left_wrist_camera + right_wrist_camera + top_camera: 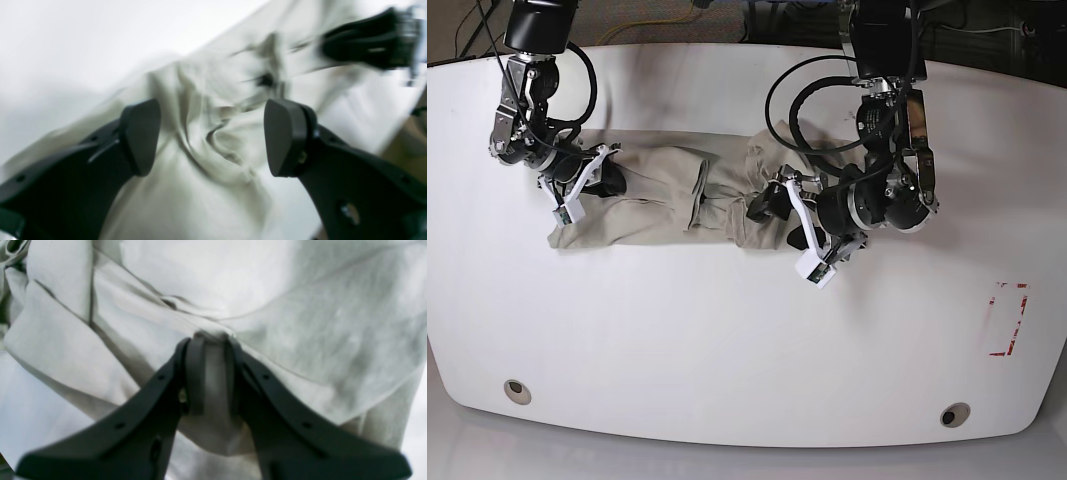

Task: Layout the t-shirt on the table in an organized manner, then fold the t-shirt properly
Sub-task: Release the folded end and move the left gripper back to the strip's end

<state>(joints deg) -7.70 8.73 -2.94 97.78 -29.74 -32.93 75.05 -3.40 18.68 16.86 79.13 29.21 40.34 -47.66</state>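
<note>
Glossy white table (pixel 727 340) with curved edges, dark floor and cables behind its far side. Two small round grey holes (pixel 517 390) near the front edge, one at each corner. Red dashed rectangle mark (pixel 1007 320) at the base view's right.

Beige-khaki t-shirt (pixel 662 205) lying on the far half of the table, stretched in a rumpled band between the two arms, bunched into folds near its middle and at the end by the left arm. No containers visible anywhere.

Right gripper (pixel 210 373), at the base view's left, pinched on a fold of the t-shirt: fingers (pixel 195 373) drawn close with a narrow ridge of cloth clamped between them, seen plainly in the right wrist view. More fabric spread in broad creases beyond the tips.

Left gripper (pixel 213 136), at the base view's right, above the crumpled end of the t-shirt: fingers (pixel 141 133) spread wide apart, nothing between them, wrinkled cloth visible in the gap below. Left wrist view heavily blurred; whether the fingertips touch the cloth cannot be told. Dark blurred shape at that view's upper right, not identifiable.

Black cables (pixel 797 90) looping down from the left arm's upper part over the table.
</note>
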